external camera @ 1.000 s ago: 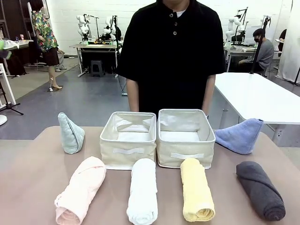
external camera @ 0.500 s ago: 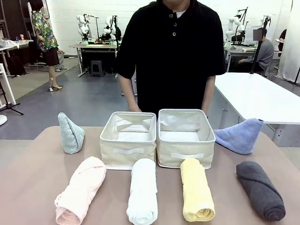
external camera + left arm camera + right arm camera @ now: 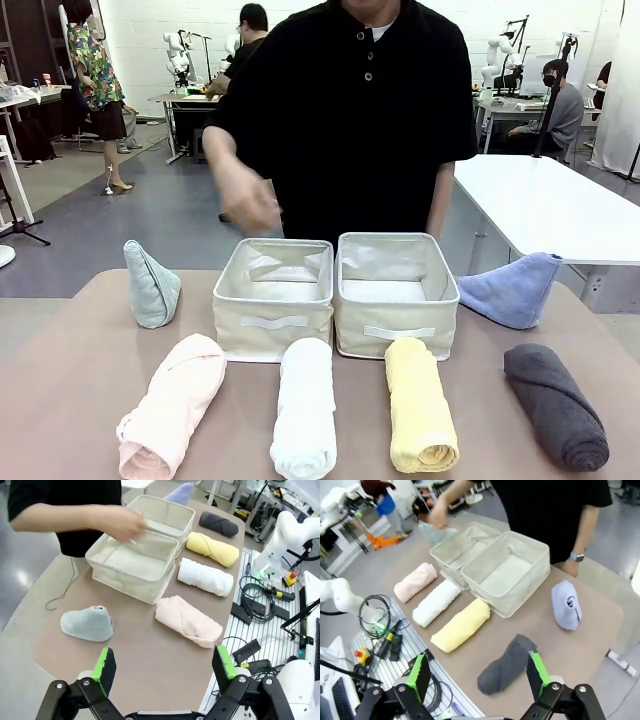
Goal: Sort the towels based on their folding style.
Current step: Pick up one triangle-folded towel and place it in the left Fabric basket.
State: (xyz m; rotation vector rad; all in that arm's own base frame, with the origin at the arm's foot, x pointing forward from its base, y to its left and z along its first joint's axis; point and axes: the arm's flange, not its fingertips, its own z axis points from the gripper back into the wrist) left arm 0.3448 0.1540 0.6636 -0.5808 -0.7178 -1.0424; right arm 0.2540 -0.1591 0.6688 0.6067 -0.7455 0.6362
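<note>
1. Busy lab behind, brown table (image 3: 60, 340) up front, two cream bins (image 3: 273, 322) side by side at its middle.
2. Here's the change: the person's hand (image 3: 250, 205), down behind the bins a moment ago, is now up and blurred above the bin on the robot's left. Someone new has also appeared at the far bench.
3. The towels haven't budged. The pink roll (image 3: 172, 405), white roll (image 3: 304, 407), yellow roll (image 3: 420, 417) and dark grey roll (image 3: 556, 405) lie in a row on the near side of the bins. The teal cone (image 3: 150, 285) and blue cone (image 3: 512, 290) flank them.
4. The raised arm is bent at the elbow, fingers loosely curled.
5. The left gripper (image 3: 164, 662) and right gripper (image 3: 478, 672) hang high over the table, jaws spread wide, holding nothing.
</note>
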